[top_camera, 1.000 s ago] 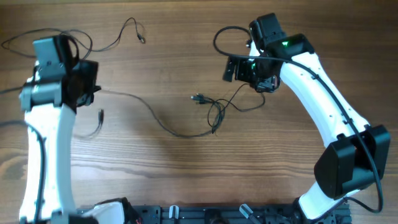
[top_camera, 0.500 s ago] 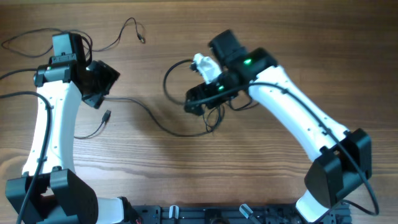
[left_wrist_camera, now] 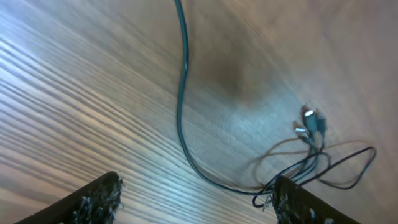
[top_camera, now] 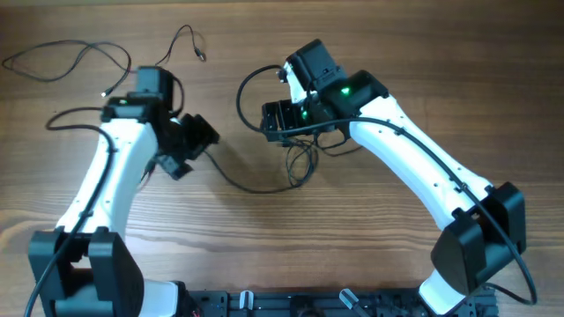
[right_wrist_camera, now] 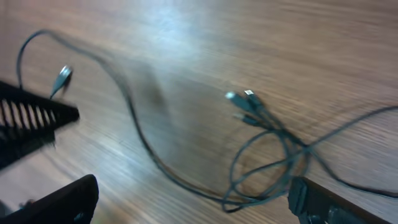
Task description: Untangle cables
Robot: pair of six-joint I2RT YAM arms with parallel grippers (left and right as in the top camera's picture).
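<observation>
Wood table (top_camera: pixel 264 255), tangled cables (top_camera: pixel 302 165) centre, stray cable (top_camera: pixel 190 30) top-left

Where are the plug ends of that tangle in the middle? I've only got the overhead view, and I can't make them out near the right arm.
Observer: In the right wrist view the plug ends lie bunched together on the table, just beyond the tangle of loops.
Operator: Is anything gripped on that side?
Observer: No. That wrist view shows the right end effector open and holding nothing.
Operator: And the left?
Observer: The left end effector is open and empty too. In its wrist view, one cable runs ahead of it into the tangle.
</observation>
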